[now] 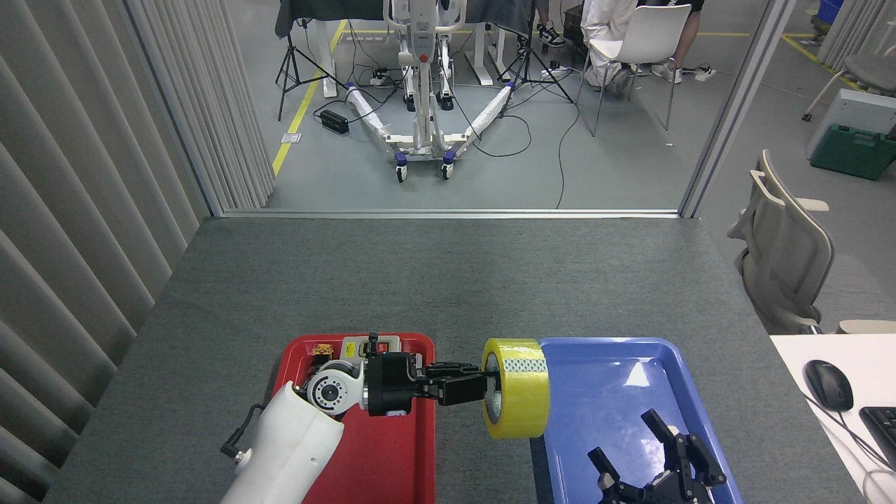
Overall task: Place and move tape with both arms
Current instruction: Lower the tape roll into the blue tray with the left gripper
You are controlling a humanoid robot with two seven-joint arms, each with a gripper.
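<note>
The yellow tape stands on edge in the air between the red tray and the blue tray, its white core facing left. My left gripper reaches in from the left over the red tray and is shut on the roll's rim, with fingers going into the core. My right gripper is at the bottom edge over the blue tray, to the right of and nearer than the tape, fingers spread open and holding nothing.
A red tray lies under the left arm with a few small items at its far end. A blue tray sits to its right. An office chair and a white desk with a mouse stand at the right.
</note>
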